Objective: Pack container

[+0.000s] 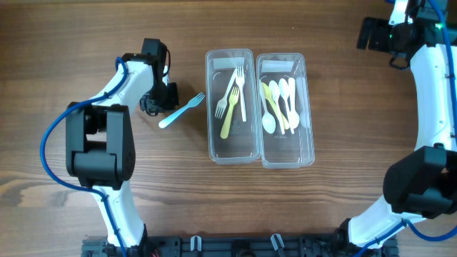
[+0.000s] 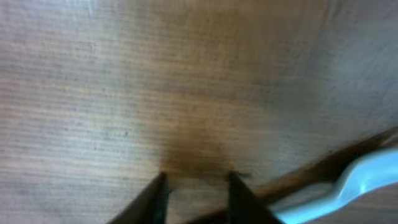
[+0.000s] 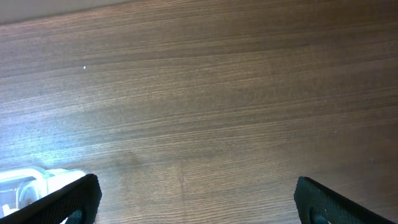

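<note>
Two clear containers stand side by side in the middle of the table. The left container holds white and yellow-green forks; the right container holds white and yellow spoons. A light blue fork lies on the wood just left of them, tines toward the containers. My left gripper hangs low over the table beside the fork's handle end. In the left wrist view the left gripper is partly open with bare wood in the gap, and the blue fork lies outside its right finger. My right gripper is wide open and holds nothing.
The right arm runs along the table's right side, with its gripper at the far right corner. A corner of a container shows at the lower left of the right wrist view. The left arm's base sits left of the fork.
</note>
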Tool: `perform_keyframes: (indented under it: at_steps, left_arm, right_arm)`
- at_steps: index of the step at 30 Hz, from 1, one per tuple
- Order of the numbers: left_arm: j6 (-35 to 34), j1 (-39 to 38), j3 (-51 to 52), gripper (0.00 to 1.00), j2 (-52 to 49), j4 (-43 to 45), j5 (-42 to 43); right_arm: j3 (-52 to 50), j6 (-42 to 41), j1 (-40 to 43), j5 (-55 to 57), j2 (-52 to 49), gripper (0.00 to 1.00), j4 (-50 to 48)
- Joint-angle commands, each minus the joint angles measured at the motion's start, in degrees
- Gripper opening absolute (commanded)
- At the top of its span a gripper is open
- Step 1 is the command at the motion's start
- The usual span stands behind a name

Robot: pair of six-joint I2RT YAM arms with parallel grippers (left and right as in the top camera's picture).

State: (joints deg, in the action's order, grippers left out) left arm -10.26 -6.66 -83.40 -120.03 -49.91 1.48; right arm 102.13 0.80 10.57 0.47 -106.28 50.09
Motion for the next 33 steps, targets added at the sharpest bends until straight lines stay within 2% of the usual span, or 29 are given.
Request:
perform_keyframes:
  at_steps: [1, 6, 8, 13, 20, 27, 33]
  left_arm:
    - [0.59, 0.00, -0.50, 0.42, 3.26, 1.77, 0.61]
    - [7.52, 0.00, -3.98, 0.46, 6.51, 3.02, 0.61]
    - [9.66, -0.15, -4.37, 0.50, 7.41, 3.08, 1.27]
    - [20.55, -1.55, -4.37, 0.53, 7.85, 0.74, 7.85]
    - [32.37, -6.14, -4.00, 0.57, 7.45, -1.33, 8.00]
    - [33.09, -7.45, -3.80, 0.61, 6.71, -1.92, 2.25]
    - [34.14, -7.26, -2.05, 0.62, 6.60, -2.23, 1.42]
  right_arm:
    - [0.59, 0.70, -0.20, 0.37, 0.74, 1.00, -0.11]
    - [0.59, 0.70, -0.20, 0.37, 0.74, 1.00, -0.11]
    - [0.59, 0.70, -0.20, 0.37, 0.74, 1.00, -0.11]
    - [0.59, 0.70, -0.20, 0.37, 0.74, 1.00, -0.11]
    - [0.59, 0.70, -0.20, 0.37, 0.74, 1.00, -0.11]
    - [0.59, 0.70, -0.20, 0.37, 0.74, 1.00, -0.11]
    - [0.59, 0.70, -0.20, 0.37, 0.74, 0.99, -0.11]
